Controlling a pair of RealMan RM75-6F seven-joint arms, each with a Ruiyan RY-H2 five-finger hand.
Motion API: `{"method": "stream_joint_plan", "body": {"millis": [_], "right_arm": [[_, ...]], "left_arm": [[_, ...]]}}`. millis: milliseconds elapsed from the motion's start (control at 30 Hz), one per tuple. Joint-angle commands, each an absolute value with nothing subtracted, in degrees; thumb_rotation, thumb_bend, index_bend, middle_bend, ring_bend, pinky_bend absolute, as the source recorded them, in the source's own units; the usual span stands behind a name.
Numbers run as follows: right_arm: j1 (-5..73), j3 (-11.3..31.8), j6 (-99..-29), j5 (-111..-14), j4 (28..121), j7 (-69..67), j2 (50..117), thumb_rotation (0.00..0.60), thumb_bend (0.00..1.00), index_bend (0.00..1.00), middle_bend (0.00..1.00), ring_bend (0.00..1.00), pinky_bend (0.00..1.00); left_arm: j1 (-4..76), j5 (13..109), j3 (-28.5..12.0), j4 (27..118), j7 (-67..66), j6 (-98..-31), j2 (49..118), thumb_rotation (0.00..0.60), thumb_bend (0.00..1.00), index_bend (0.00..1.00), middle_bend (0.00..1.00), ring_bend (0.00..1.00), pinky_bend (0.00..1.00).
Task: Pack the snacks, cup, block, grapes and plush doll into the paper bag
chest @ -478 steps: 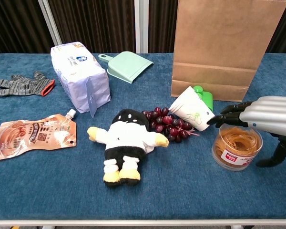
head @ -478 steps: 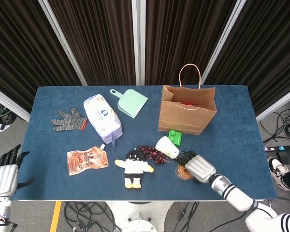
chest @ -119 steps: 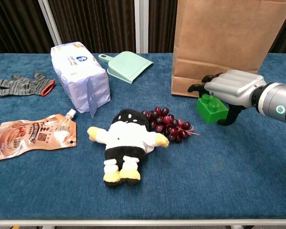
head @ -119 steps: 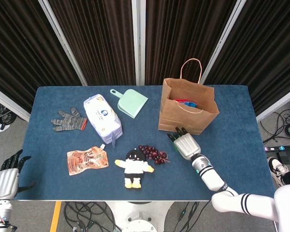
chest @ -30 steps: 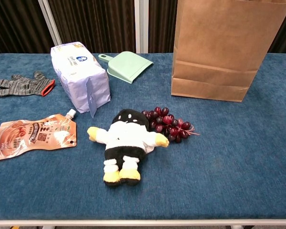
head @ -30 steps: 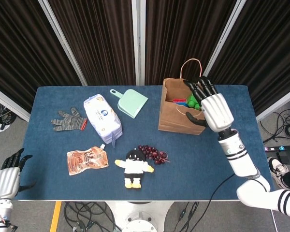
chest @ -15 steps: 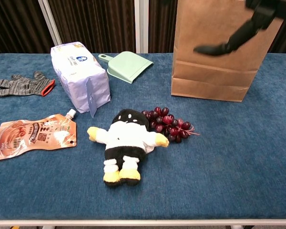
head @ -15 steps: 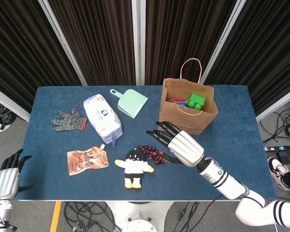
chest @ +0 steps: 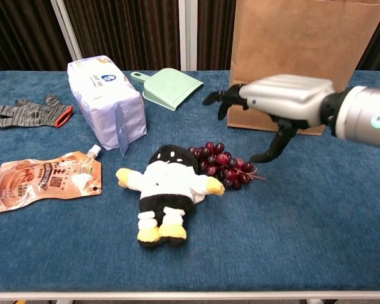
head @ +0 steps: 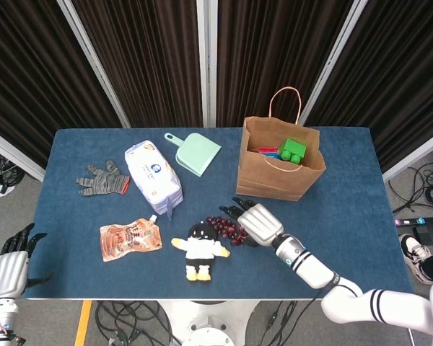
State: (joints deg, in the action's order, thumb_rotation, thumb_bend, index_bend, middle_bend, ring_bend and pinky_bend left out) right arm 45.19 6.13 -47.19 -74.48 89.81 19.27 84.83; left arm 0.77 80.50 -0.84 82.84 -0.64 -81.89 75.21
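Having dropped from above the brown paper bag with the looped handle [head: 280,164], where it hung a second ago, the right hand [chest: 280,100] now hovers palm-down beside the bunch of dark red grapes [chest: 227,164], its fingers [chest: 220,97] spread and released, holding nothing. The grapes lie just left of the palm, with the fingertips reaching past their far edge and the thumb hanging down just at their bag-side end, not visibly touching. The green toy block [head: 293,150] that this hand carried four seconds ago now sits inside the bag's open mouth on the other packed items, so that step looks finished and the grapes appear to be the next target. Just on the near, left side of the fingers lies the black-and-white plush doll with yellow feet [chest: 167,190], its arm touching the grapes, which could snag in a broad grasp. Well beyond the fingertips, the pale lilac snack packet [chest: 105,101] and the orange spouted pouch [chest: 43,179] remain unpacked. Far off at the table's corner, the left hand [head: 9,264] rests idle, fingers loosely apart and empty.
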Motion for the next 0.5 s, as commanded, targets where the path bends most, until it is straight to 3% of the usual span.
{"method": "stream_joint_plan", "body": {"millis": [33, 500], "right_arm": [[46.8, 5.7, -44.2, -71.0, 85.7, 21.9, 88.6, 0.600, 0.11, 0.07, 0.18, 0.05, 0.23], [49.2, 5.6, -42.3, -68.2, 77.3, 23.0, 96.8, 0.600, 0.10, 0.06, 0.15, 0.02, 0.20]], "left_arm": [[0.7, 80.5, -0.8, 82.6, -0.5, -81.8, 75.5, 0.600, 0.12, 0.27, 0.16, 0.11, 0.13], [0.4, 80.0, -0.8, 82.1, 0.3, -81.7, 75.4, 0.600, 0.12, 0.27, 0.16, 0.11, 0.13]]}}
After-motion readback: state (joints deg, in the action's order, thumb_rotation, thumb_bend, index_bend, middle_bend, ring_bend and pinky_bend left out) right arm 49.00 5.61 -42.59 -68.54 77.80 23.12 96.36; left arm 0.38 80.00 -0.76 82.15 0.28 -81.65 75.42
